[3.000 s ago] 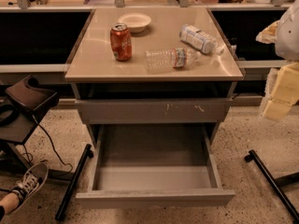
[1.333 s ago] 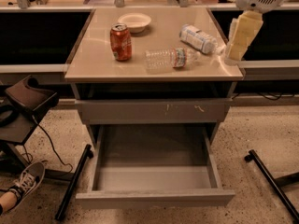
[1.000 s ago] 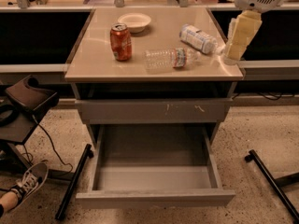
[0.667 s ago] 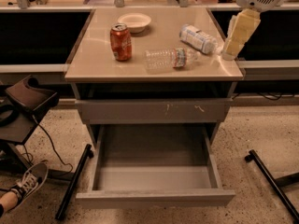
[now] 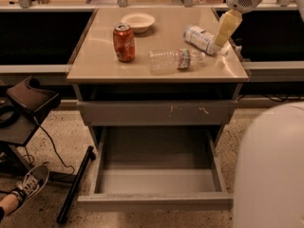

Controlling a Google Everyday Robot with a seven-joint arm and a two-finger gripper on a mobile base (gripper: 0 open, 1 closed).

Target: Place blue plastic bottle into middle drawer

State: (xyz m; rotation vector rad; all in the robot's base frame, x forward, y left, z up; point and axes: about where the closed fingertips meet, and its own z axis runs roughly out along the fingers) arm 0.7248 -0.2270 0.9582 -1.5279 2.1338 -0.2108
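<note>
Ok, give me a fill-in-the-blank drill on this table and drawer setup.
1. The blue plastic bottle lies on its ___ on the table, with the end effector close beside it.
2. The red can stands ___ near the white bowl.
3. The middle drawer below is pulled ___.
Missing words: side; upright; open.

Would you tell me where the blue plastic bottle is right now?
The blue plastic bottle lies on its side, back right on the table in the camera view, behind the slimmer clear bottle, the gripper just right of it.
</note>
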